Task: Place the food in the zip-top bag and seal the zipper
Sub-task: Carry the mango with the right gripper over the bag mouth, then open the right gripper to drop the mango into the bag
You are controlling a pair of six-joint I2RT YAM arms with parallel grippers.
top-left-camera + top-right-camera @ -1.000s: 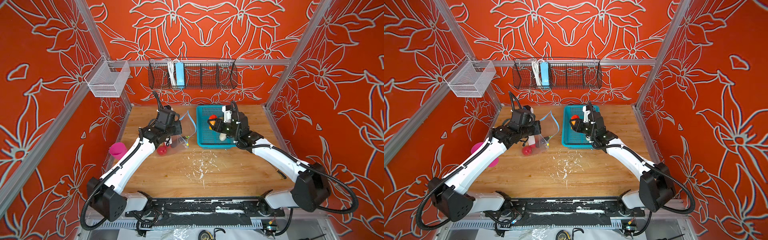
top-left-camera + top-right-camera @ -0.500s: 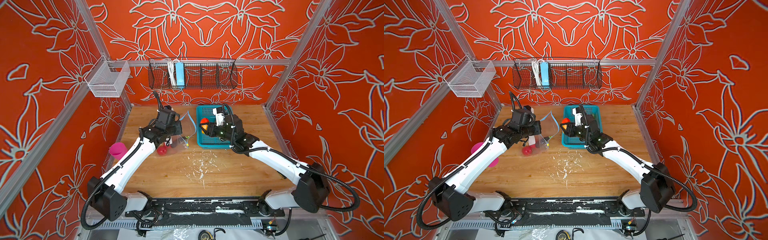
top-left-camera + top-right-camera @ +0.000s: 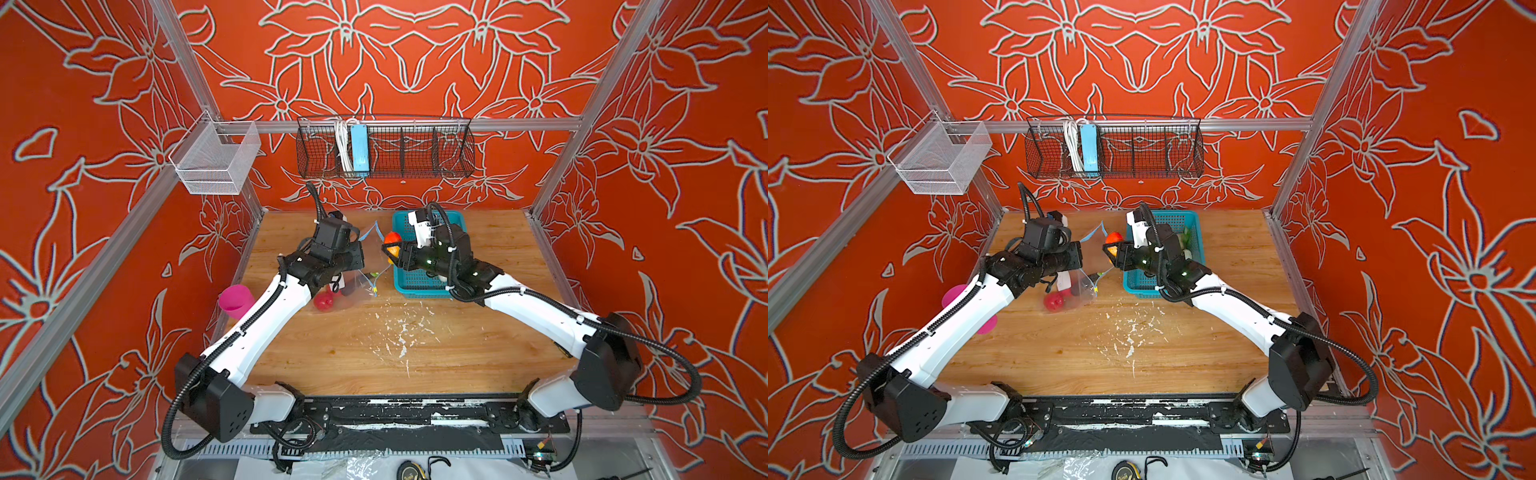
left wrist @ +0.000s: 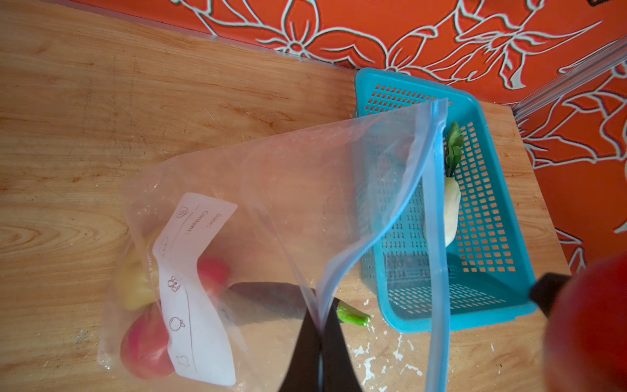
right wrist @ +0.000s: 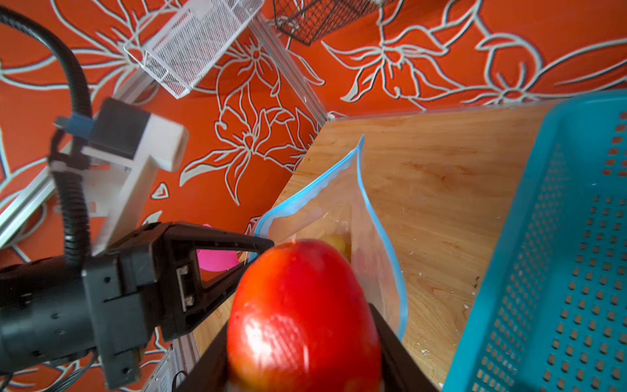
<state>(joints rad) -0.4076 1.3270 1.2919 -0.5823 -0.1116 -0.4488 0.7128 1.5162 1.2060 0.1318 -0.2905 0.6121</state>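
Right wrist – Q: R end effector (image 5: 298,317) doing what?
A: Pinching red-yellow fruit (image 5: 298,278) just beside open zip-top bag (image 4: 271,186) mouth. L end effector (image 4: 319,325) clamped on bag's zipper (image 4: 437,237); apples (image 4: 146,342), eggplant (image 4: 264,298) inside, radish (image 4: 453,207) in basket (image 4: 414,83).

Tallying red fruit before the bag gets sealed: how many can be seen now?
3. One red apple sits in the closed corner of the zip-top bag, a second apple beside its label; the red-yellow fruit is in the right pincer. More may be hidden.
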